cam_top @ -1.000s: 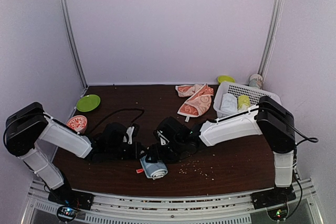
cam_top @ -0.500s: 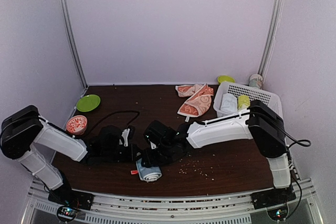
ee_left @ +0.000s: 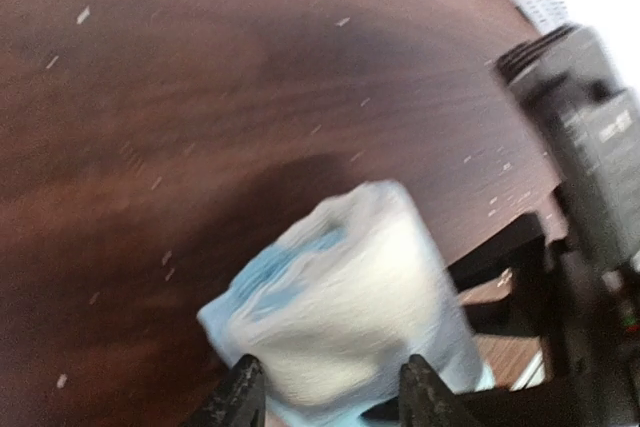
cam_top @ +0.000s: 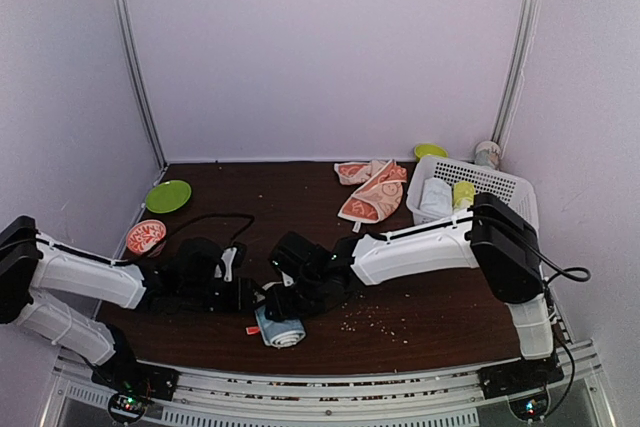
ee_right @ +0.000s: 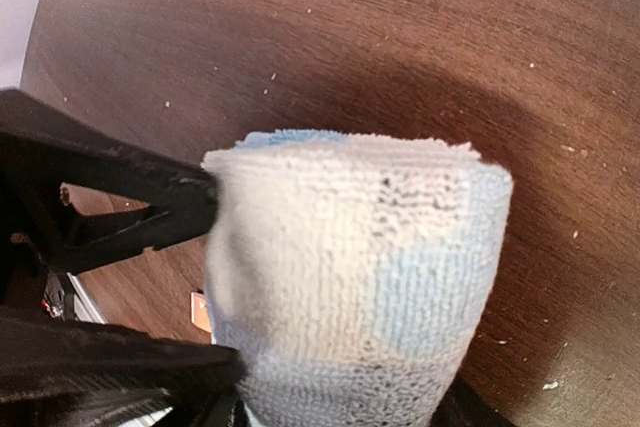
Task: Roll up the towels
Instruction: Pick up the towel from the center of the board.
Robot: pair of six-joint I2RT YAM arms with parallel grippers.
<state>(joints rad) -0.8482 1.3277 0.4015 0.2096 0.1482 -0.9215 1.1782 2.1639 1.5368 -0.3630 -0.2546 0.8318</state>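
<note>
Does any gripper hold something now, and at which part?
The right gripper seems to grip the rolled blue towel across its sides; for the left gripper, it cannot be told.

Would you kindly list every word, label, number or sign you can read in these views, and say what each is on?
None can be read.
The small orange tag beside the rolled blue towel is too small to show any print.
Any print on the cup behind the basket is likewise too small.
</note>
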